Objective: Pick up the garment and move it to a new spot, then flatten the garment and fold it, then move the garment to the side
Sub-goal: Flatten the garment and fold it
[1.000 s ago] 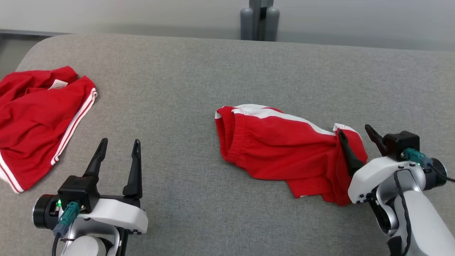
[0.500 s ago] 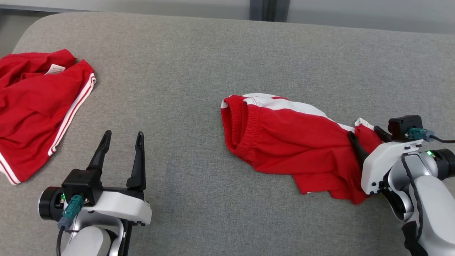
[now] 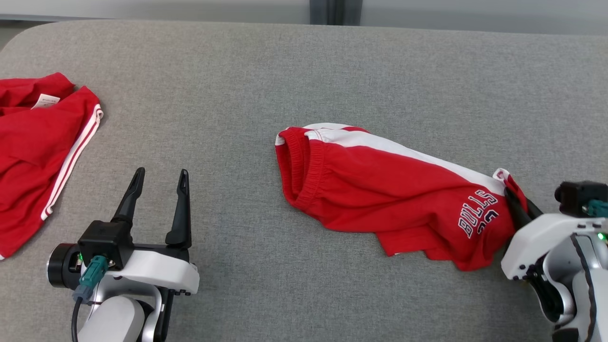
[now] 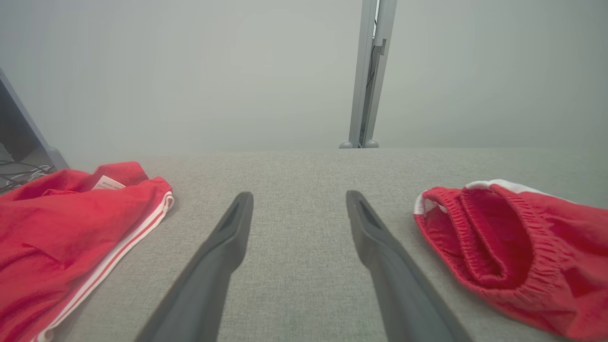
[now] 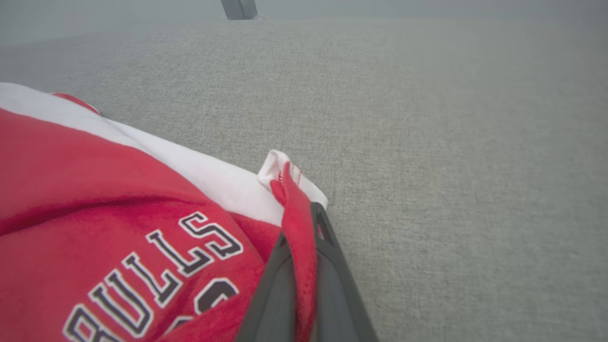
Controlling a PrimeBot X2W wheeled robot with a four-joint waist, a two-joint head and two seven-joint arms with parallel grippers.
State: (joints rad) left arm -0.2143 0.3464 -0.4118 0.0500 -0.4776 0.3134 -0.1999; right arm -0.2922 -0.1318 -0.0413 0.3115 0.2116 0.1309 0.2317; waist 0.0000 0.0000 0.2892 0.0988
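At right gripper (image 3: 517,209): clenched on hem corner of red shorts (image 3: 380,194), cloth pinched between both fingers. Lying crumpled on grey surface (image 3: 237,95), right of centre, waistband toward left. At left gripper (image 3: 159,178): released, holding nothing. At far left: second red garment (image 3: 33,152).
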